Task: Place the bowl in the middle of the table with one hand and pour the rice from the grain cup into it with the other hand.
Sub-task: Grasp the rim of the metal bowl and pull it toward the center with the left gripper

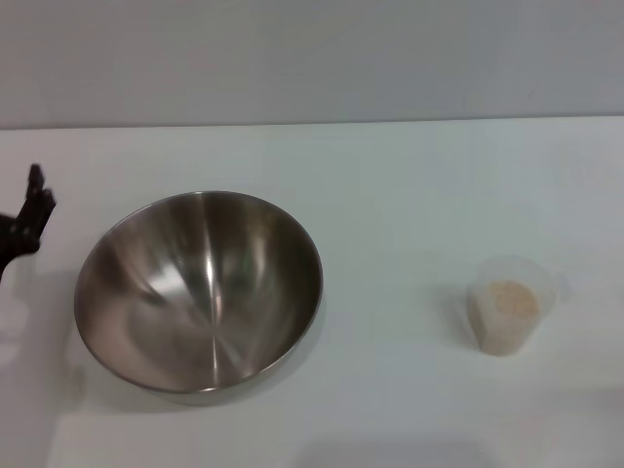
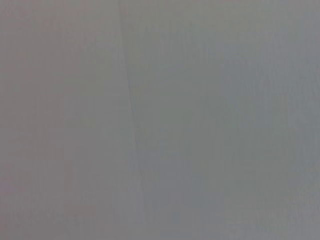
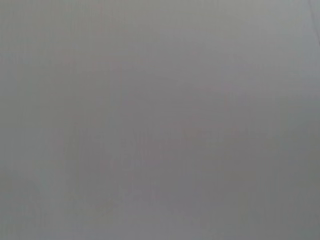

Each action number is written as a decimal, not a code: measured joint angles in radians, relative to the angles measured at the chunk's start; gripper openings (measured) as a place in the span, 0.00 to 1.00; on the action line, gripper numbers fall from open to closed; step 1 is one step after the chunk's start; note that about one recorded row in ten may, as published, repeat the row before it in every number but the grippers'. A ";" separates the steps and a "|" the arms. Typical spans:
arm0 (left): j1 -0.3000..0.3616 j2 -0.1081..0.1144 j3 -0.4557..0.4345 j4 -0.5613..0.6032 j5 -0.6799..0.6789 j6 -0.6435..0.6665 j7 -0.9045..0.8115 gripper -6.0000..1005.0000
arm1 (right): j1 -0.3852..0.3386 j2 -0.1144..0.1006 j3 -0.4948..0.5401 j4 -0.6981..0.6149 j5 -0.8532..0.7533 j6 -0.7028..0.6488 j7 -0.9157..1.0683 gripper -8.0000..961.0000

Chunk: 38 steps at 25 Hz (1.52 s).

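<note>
The polished steel bowl (image 1: 200,290) rests on the white table (image 1: 390,195), left of the middle, with nothing inside it. The translucent grain cup (image 1: 505,315) stands upright at the right, holding beige rice (image 1: 511,300). My left gripper (image 1: 29,219) shows as a dark shape at the left edge of the head view, a short way left of the bowl's rim and apart from it. My right gripper is out of view. Both wrist views show only a plain grey surface.
A grey wall (image 1: 312,58) runs along the table's far edge. White tabletop lies between the bowl and the cup.
</note>
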 joint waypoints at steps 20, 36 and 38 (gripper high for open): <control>0.150 -0.061 -0.645 -0.911 0.006 -1.657 0.226 0.85 | -0.002 0.001 -0.009 -0.003 0.000 0.015 0.000 0.81; 0.178 -0.062 -0.627 -0.865 0.051 -1.695 0.279 0.84 | -0.003 0.001 -0.010 -0.002 -0.001 0.020 -0.004 0.81; 0.176 -0.061 -0.627 -0.853 0.052 -1.696 0.290 0.84 | -0.003 0.001 -0.010 -0.002 -0.002 0.020 -0.005 0.81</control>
